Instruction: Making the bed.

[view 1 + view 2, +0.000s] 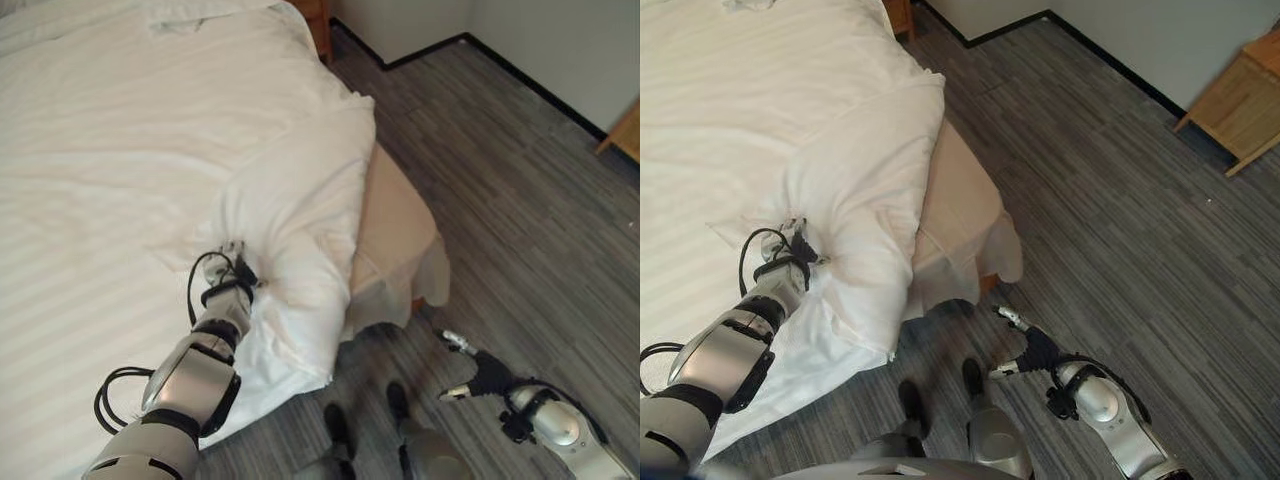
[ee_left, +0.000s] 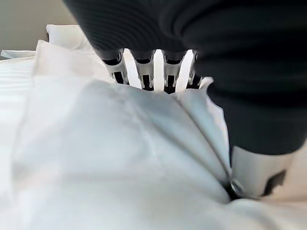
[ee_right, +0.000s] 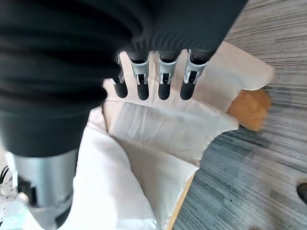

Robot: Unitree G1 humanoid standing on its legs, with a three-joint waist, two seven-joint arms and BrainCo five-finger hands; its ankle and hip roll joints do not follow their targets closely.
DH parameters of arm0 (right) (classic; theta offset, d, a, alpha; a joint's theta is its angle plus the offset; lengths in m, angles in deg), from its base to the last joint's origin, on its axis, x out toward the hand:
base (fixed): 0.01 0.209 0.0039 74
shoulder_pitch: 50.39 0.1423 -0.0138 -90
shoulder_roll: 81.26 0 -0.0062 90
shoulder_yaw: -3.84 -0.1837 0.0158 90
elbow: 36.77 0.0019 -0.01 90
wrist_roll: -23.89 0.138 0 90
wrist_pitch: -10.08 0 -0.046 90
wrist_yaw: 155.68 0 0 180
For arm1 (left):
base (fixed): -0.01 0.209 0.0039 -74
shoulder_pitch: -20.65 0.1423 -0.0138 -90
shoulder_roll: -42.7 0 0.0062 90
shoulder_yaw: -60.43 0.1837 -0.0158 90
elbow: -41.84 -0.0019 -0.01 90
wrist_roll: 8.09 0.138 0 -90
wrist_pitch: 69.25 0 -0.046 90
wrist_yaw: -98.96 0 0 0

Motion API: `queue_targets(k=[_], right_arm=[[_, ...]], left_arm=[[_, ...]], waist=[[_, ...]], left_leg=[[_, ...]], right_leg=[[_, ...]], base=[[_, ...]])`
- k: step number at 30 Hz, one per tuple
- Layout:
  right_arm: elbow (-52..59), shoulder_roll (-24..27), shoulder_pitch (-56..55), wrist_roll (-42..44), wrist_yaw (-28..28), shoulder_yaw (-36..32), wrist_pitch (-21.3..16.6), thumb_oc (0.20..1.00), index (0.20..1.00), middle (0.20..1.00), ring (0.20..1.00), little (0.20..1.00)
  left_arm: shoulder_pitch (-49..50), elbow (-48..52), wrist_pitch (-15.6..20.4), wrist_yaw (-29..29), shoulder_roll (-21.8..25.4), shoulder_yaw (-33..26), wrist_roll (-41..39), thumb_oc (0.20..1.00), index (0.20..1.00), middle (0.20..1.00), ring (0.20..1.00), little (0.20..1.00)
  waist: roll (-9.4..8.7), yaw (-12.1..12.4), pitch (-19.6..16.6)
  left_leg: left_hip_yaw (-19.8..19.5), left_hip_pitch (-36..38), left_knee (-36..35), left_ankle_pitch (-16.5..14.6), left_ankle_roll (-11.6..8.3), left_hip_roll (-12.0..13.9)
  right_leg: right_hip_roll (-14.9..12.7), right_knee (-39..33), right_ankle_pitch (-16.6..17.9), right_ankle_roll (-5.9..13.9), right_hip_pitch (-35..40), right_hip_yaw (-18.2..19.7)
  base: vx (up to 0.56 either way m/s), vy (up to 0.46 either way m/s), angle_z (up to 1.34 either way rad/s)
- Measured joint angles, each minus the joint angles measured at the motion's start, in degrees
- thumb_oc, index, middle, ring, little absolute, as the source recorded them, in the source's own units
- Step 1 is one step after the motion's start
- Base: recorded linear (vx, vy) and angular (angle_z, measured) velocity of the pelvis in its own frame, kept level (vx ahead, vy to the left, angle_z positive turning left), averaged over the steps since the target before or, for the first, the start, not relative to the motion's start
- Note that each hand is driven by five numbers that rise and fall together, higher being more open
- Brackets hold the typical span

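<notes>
Left hand (image 1: 236,262) buried in bunched-up white duvet (image 1: 290,230) at bed corner; fingers (image 2: 144,76) vanish down into fold, so can't tell if clamped on cloth or not. Duvet covers bed, puffy folded lump sitting right at corner, edge hanging over side. Beige bed skirt (image 1: 395,235) pokes out underneath, dangling toward grey wood-look floor (image 1: 500,190). Right hand (image 1: 478,375) hangs low over floor, just off bed corner, fingers straight and spread, holding nothing. Wooden nightstand (image 1: 1240,100) off by wall.
</notes>
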Motion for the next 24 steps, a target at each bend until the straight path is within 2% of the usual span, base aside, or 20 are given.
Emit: queue_targets(k=[4, 5, 7, 8, 10, 13, 15, 17, 19, 20, 21, 23, 24], right_arm=[[0.2, 0.0, -0.1, 0.0, 0.0, -0.3, 0.0, 1.0, 1.0, 1.0, 1.0, 1.0], [0.1, -0.2, -1.0, 0.1, 0.0, 0.1, 0.0, 1.0, 1.0, 1.0, 1.0, 1.0], [0.1, -0.2, -1.5, 0.0, -0.2, 0.7, -0.1, 1.0, 1.0, 1.0, 1.0, 1.0], [-0.9, -1.2, -0.9, -0.1, -0.1, 0.6, -0.5, 1.0, 1.0, 1.0, 1.0, 1.0], [-4.1, -2.4, -0.5, -0.1, 0.1, 0.4, -0.5, 1.0, 1.0, 1.0, 1.0, 1.0], [-11.3, -3.0, 1.7, -0.7, 1.5, 0.1, 0.1, 1.0, 1.0, 1.0, 1.0, 1.0], [-16.4, -3.9, 2.1, -1.1, 3.2, -1.0, 0.3, 1.0, 1.0, 1.0, 1.0, 1.0], [-26.9, -7.0, 2.9, -1.1, 4.6, -2.8, 0.7, 1.0, 1.0, 1.0, 1.0, 1.0], [-35.6, -7.9, 3.9, -1.5, 6.8, -2.9, 2.9, 1.0, 1.0, 1.0, 1.0, 1.0], [-38.3, -8.1, 4.1, -1.9, 7.6, -3.0, 3.0, 1.0, 1.0, 1.0, 1.0, 1.0], [-40.2, -8.3, 2.4, -2.9, 8.9, -4.2, 4.3, 1.0, 1.0, 1.0, 1.0, 1.0], [-44.9, -9.2, 1.3, -2.8, 9.6, -5.3, 4.3, 1.0, 1.0, 1.0, 1.0, 1.0], [-51.5, -10.5, 3.1, -2.8, 10.8, -5.6, 5.7, 1.0, 1.0, 1.0, 1.0, 1.0]], left_arm=[[-0.4, 5.3, 0.2, -0.3, -1.1, -0.5, -3.5, 0.2, 0.2, 0.2, 0.2, 0.2], [0.0, 12.1, 0.2, -0.1, -3.1, -0.3, -7.3, 0.2, 0.2, 0.2, 0.2, 0.2], [1.4, 20.2, 1.9, 0.0, -5.1, 2.2, -8.3, 0.2, 0.2, 0.2, 0.2, 0.2], [5.4, 35.1, 2.4, -0.1, -5.7, 3.7, -9.9, 0.2, 0.2, 0.2, 0.2, 0.2], [7.4, 44.1, 4.6, -0.2, -9.1, 6.6, -9.9, 0.2, 0.2, 0.2, 0.2, 0.2], [8.2, 46.6, 8.6, -3.6, -15.1, 14.3, -11.8, 0.2, 0.2, 0.2, 0.2, 0.2], [8.9, 46.7, 8.9, -6.0, -17.2, 18.4, -12.2, 0.2, 0.2, 0.2, 0.2, 0.2], [11.7, 45.2, 9.2, -8.8, -19.2, 24.2, -12.1, 0.2, 0.2, 0.2, 0.2, 0.2], [13.8, 41.5, 9.4, -11.6, -20.8, 25.8, -12.3, 0.2, 0.2, 0.2, 0.2, 0.2], [14.6, 41.7, 9.5, -12.2, -20.3, 25.7, -13.5, 0.263, 0.263, 0.263, 0.263, 0.263], [15.7, 42.0, 9.5, -14.3, -19.5, 25.8, -16.0, 1.0, 1.0, 1.0, 1.0, 1.0], [17.0, 42.3, 9.7, -16.3, -19.3, 26.7, -18.3, 1.0, 1.0, 1.0, 1.0, 1.0], [18.3, 42.5, 10.9, -20.0, -18.5, 27.3, -21.1, 1.0, 1.0, 1.0, 1.0, 1.0]], waist=[[-0.03, 0.1, 0.1], [-0.31, 0.8, 0.8], [-0.7, 1.3, 1.5], [-1.32, 1.4, 2.2], [-1.42, 1.5, 2.3], [-1.39, 1.1, 2.3], [-1.3, 0.3, 2.3], [-1.16, -0.4, 2.2], [-0.3, -1.5, 2.3], [0.0, -2.1, 2.4], [0.96, -2.0, 2.6], [1.56, -1.9, 2.8], [1.93, -1.7, 2.8]], left_leg=[[-0.3, 0.2, 0.0, 0.0, -0.02, 0.0], [-0.9, 1.2, 0.0, 0.0, -0.01, 0.0], [-1.7, 2.2, 0.0, 0.0, -0.02, -0.1], [-2.1, 3.0, 0.0, -0.1, -0.13, -0.1], [-2.8, 3.7, 0.2, 0.0, 0.07, -0.3], [-2.6, 6.1, 0.2, -0.8, 0.36, -0.6], [-1.2, 6.7, 0.3, -1.0, 0.14, -0.6], [0.5, 8.5, 0.3, -1.8, 0.26, -0.5], [2.6, 9.2, 0.0, -2.5, 0.48, -0.5], [3.0, 9.2, 0.0, -2.6, 0.44, -0.5], [3.3, 9.4, 0.1, -2.7, 0.52, -0.4], [3.3, 10.0, 0.2, -2.7, 0.51, -0.5], [3.4, 10.9, 0.2, -2.9, 0.6, -0.4]], right_leg=[[0.0, 0.0, -0.1, -0.01, 0.4, -0.4], [-0.1, 0.0, -0.3, -0.01, 1.8, -1.1], [-0.1, 0.0, -0.5, -0.04, 3.1, -1.9], [-0.2, 0.1, -0.9, -0.16, 4.0, -2.3], [-0.4, 0.3, -0.7, -0.45, 5.0, -3.0], [-0.6, 0.3, -1.3, 0.04, 7.1, -2.5], [-0.6, 0.3, -1.6, 0.39, 7.0, -1.0], [-0.4, 0.0, -2.0, 0.62, 7.9, 0.9], [-0.3, 0.0, -2.0, 0.64, 7.8, 2.9], [-0.3, 0.0, -2.0, 0.64, 7.9, 3.2], [-0.3, 0.3, -1.8, 0.57, 7.9, 3.5], [-0.2, 0.2, -1.9, 0.6, 8.1, 3.9], [-0.1, 0.2, -2.0, 0.65, 8.9, 4.6]], base=[[0.05, -0.046, 0.07], [0.1, -0.045, 0.24], [0.09, -0.047, 0.24], [0.04, -0.03, 0.17], [0.04, -0.025, 0.18], [0.02, 0.0, -0.05], [0.0, 0.023, -0.35], [-0.01, 0.025, -0.47], [-0.02, 0.008, -0.5], [-0.04, 0.025, -0.37], [-0.04, 0.021, -0.13], [-0.01, 0.007, -0.11], [0.0, -0.011, -0.21]])
